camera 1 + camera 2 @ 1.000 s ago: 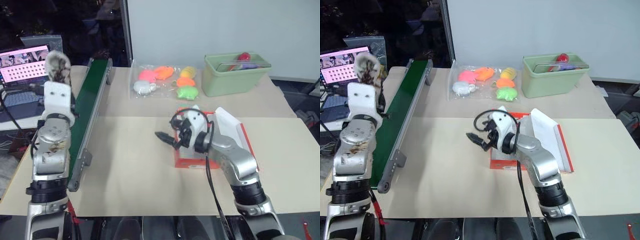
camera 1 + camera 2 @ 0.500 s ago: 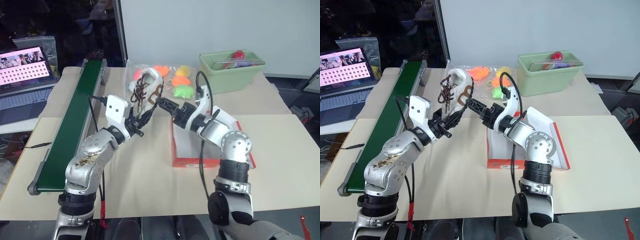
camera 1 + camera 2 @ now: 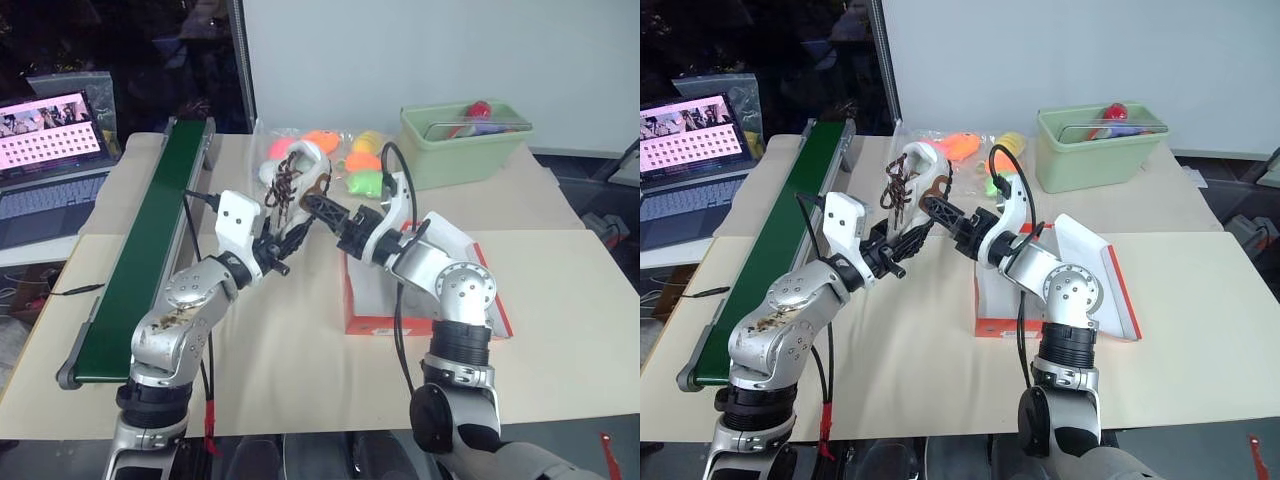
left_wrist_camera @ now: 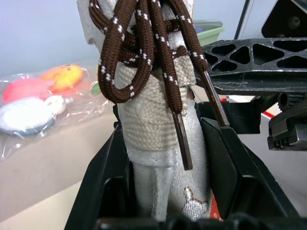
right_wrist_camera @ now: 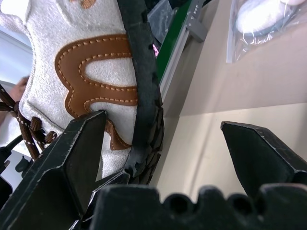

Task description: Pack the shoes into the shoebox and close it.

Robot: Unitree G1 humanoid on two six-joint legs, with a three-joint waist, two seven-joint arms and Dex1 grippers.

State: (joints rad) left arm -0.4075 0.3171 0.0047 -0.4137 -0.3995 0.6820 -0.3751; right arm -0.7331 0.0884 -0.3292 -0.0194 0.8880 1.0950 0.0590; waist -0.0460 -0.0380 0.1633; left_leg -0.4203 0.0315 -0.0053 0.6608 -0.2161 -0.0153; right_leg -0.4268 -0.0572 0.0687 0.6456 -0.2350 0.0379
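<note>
shoe [image 4: 158, 143] | top cut off | shoebox [image 3: 365, 300] | partly hidden by arm

Left claw [image 4: 165, 143]: clamped on the shoe [image 4: 153, 139], one black finger on each side of it.
Laces [image 4: 144, 48]: dark brown, white-flecked, dangling down the shoe's front.
Right claw [image 4: 259, 81]: black finger reaching in beside the shoe.
Plush toys [image 4: 33, 96]: bagged in clear plastic on the desk [image 4: 53, 163] behind.

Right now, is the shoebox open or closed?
Open. The shoebox has its lid swung back to one side, white inside showing.
</note>
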